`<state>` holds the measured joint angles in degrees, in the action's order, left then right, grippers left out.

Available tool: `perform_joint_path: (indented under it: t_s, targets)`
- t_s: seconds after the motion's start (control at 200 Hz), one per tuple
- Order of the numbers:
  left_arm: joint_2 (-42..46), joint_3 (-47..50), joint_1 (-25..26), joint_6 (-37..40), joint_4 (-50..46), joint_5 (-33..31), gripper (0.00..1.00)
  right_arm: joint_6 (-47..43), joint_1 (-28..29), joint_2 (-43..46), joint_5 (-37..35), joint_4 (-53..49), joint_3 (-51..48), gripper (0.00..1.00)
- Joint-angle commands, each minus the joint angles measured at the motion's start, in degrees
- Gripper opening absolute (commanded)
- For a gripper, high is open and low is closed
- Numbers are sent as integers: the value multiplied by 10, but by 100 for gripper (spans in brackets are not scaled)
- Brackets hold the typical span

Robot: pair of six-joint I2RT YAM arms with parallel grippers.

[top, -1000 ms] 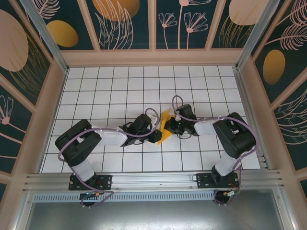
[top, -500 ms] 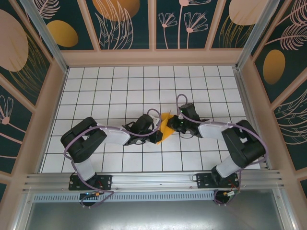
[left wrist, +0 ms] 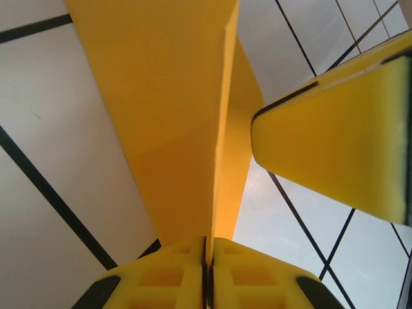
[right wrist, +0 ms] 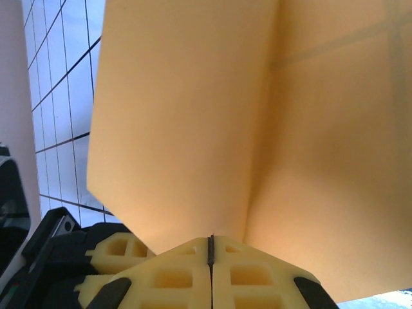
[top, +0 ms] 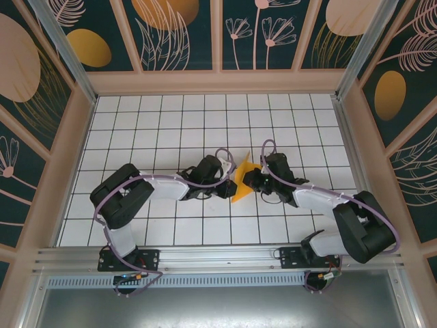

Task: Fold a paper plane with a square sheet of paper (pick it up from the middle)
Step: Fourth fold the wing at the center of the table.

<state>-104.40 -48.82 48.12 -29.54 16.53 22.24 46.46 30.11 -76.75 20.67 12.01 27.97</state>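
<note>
White tiled table [top: 136,123], centre: folded paper [top: 243,182] is held between both arms. Left gripper [top: 231,186] has its jaws pressed together on the paper's edge. Right gripper [top: 250,179] pinches the opposite side likewise.

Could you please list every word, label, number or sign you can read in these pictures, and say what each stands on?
None can be read.
The orange-yellow paper is plain and unmarked.
The wall panels carry only painted leaves, flowers and ovals, no lettering.
The table shows only grid lines.
Any marking on the arm bases is too small to tell.
</note>
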Motion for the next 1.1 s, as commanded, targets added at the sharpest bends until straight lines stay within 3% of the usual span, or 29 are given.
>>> perform_joint_path:
  t_s: [0.0,0.15,0.375,0.776,0.956,1.096]
  targets:
    - [-21,-20,-3,24,-35,24,13,3,0,12,-8,0,-4,7]
    - [-12,-15,-3,20,-45,2,12,12,-6,-15,-76,-59,2,5]
    - [42,2,-3,27,-73,-69,8,10,-30,-78,-15,-4,5,3]
    - [116,26,-3,45,-160,-133,6,-32,9,-204,35,16,101,4]
    - [123,41,-3,34,-178,-169,6,-51,22,-217,37,3,131,5]
    - [85,21,-3,28,-180,-160,6,-68,22,-191,35,-13,134,8]
